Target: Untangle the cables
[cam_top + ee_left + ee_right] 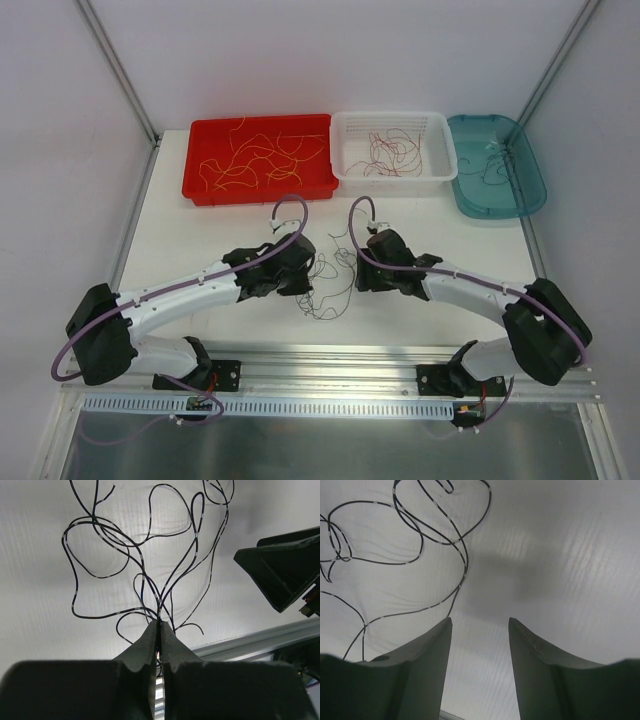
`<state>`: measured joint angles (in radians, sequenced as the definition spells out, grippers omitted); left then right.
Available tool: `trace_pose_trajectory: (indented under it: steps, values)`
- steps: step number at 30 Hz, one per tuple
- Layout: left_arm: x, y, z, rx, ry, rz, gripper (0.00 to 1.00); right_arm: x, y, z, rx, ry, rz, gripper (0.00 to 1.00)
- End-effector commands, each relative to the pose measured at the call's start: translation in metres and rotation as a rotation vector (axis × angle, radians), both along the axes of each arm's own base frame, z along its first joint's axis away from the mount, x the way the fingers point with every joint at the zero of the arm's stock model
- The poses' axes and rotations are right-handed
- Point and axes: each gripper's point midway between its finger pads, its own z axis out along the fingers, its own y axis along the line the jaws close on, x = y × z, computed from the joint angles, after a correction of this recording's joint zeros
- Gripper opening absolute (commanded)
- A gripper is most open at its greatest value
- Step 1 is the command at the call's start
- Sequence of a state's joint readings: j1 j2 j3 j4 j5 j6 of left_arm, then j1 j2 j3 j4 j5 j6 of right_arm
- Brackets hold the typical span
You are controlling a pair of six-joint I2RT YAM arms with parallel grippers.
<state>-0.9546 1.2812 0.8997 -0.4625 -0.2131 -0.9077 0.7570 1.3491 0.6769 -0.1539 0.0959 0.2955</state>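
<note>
Holding the cables (159, 607) ready for separating.
At the middle of the bench (200, 235) the left hand (159, 625) pinches them; the right hand (480, 630) hangs spread and empty nearby. Next, I'd say, it must catch one strand.

**Table, near to far**

On the table (200, 235), between left gripper (159, 623) and right gripper (480, 621): loose cables (328, 290), pinched in the left. Behind, along the far edge, side by side: left tray (197, 150), middle basket (446, 150), right tray (535, 185), more cables in each.
</note>
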Motion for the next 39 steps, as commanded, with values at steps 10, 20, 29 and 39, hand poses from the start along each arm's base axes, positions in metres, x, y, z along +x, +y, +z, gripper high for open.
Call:
trace_pose_trajectory:
  steps: [10, 20, 29, 39]
  values:
    - [-0.003, 0.008, -0.003, -0.005, 0.006, 0.045, 0.00, 0.043, 0.045, 0.019, 0.069, -0.096, 0.044, 0.50]
    - [-0.004, 0.009, -0.003, -0.010, 0.005, 0.045, 0.00, 0.065, 0.071, 0.030, -0.006, -0.150, 0.200, 0.47]
    - [-0.005, 0.013, -0.004, -0.005, 0.003, 0.048, 0.00, 0.066, 0.066, 0.004, -0.063, -0.121, 0.202, 0.34]
    - [-0.005, 0.050, -0.031, 0.068, 0.030, 0.113, 0.00, 0.054, 0.020, 0.071, -0.091, -0.265, 0.161, 0.01]
